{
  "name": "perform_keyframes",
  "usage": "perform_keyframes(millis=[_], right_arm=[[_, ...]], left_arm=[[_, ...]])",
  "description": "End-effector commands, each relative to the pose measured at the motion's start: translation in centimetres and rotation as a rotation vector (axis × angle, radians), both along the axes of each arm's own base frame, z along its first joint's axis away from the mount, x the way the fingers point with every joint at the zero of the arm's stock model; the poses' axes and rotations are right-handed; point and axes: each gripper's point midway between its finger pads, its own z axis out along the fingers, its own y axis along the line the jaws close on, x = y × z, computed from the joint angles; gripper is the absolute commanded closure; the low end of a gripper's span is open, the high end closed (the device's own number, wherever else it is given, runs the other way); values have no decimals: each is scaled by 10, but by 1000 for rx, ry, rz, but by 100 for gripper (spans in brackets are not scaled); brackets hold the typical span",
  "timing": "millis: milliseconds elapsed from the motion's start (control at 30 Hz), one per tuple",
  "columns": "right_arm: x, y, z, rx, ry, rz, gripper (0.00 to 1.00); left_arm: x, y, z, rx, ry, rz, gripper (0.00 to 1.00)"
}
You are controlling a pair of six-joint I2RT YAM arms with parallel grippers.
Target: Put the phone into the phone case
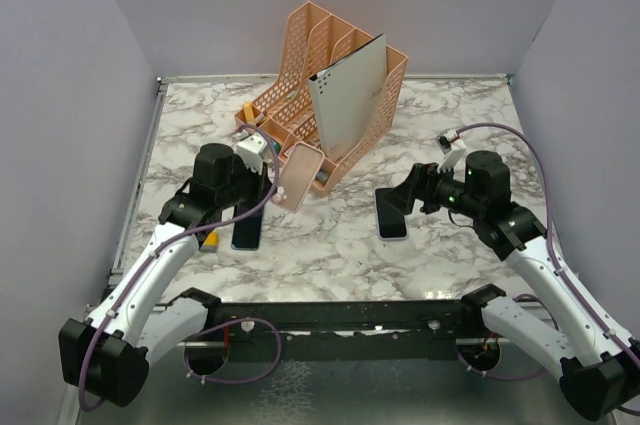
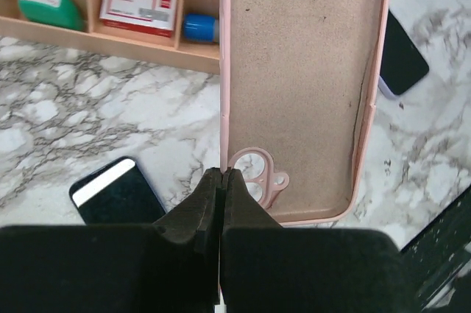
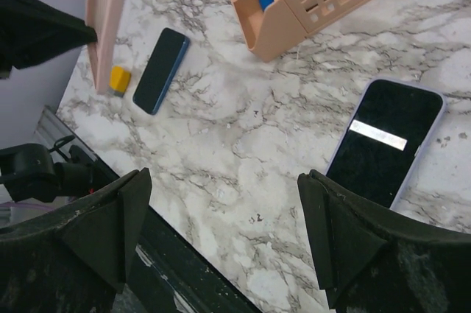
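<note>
The pink phone case [image 1: 298, 175] hangs tilted above the table, its brown-lined inside [image 2: 302, 85] facing the left wrist camera. My left gripper [image 2: 223, 174] is shut on the case's long edge near the camera cut-out. The phone [image 1: 391, 215], black screen up with a pale lilac rim, lies flat on the marble right of centre. My right gripper [image 1: 400, 197] hovers high above the table with the jaws wide apart and nothing between them. In the right wrist view the phone [image 3: 386, 143] lies beyond the right finger [image 3: 346, 232], and the case [image 3: 107, 18] shows edge-on at the upper left.
A second, dark blue phone [image 1: 247, 230] lies under my left arm beside a small yellow block [image 3: 119, 81]. A peach desk organizer [image 1: 330, 95] with a grey folder stands at the back centre, small items in its front tray [image 2: 140, 11]. The table's near edge [image 3: 184, 254] runs across the lower left of the right wrist view.
</note>
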Motion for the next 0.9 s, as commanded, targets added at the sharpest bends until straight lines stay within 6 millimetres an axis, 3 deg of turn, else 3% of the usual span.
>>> perform_keyframes(millis=[0, 267, 633, 867], right_arm=[[6, 13, 27, 43, -46, 62, 14], [2, 13, 16, 61, -19, 54, 15], [-3, 5, 6, 35, 6, 21, 15], [-10, 1, 3, 46, 12, 6, 14]], left_arm=[[-20, -28, 9, 47, -167, -253, 100], [-53, -58, -21, 248, -269, -625, 100], [-82, -95, -96, 647, -351, -1118, 100], [-81, -119, -111, 738, -478, -1357, 100]])
